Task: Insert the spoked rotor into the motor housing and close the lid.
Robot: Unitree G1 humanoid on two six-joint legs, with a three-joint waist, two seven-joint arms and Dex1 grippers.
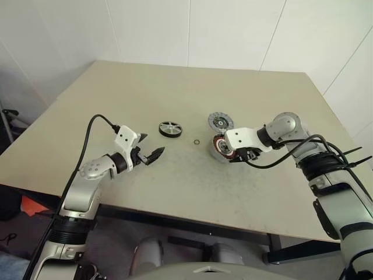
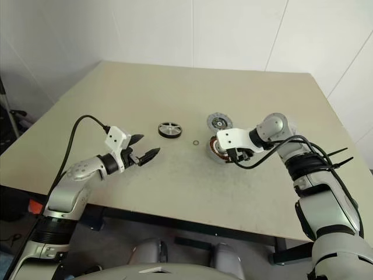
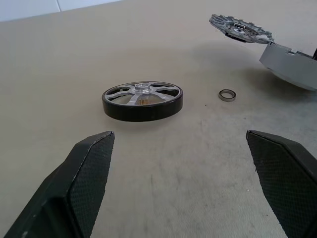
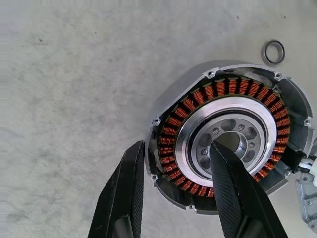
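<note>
On the beige table point(image 1: 175, 192), toward its middle, the parts of the motor lie spread between the robot's two arms. Nearest the left arm sits the spoked rotor point(image 1: 170, 129), a flat black wheel with silvery spokes, lying flat on the tabletop and touched by nothing. To its right, well clear of it, lies a small metal ring point(image 1: 197, 142), and just beyond that ring stands the motor housing point(image 4: 233, 144), its ring of reddish copper windings open to view and its centre hub bare. The lid point(image 1: 220, 122), a grey ribbed disc with a dark hub, rests close behind the housing, a little farther from the robot; from the head views I cannot tell whether the two touch. The left gripper point(image 1: 149, 150) hangs low over the table short of the rotor, pointing toward it, with its two black fingers point(image 3: 89, 173) spread wide and nothing between them. The right gripper point(image 4: 178, 191) is over the housing, pointing steeply down at it from the right arm's side. Its fingers stand partly apart: seen from the wrist, one finger point(image 4: 233, 183) lies over the inner part of the housing near the hub, and the other point(image 4: 124, 193) lies outside the housing's silver wall, so that the wall and the windings sit between them. Whether those fingers actually press on the wall I cannot tell.
</note>
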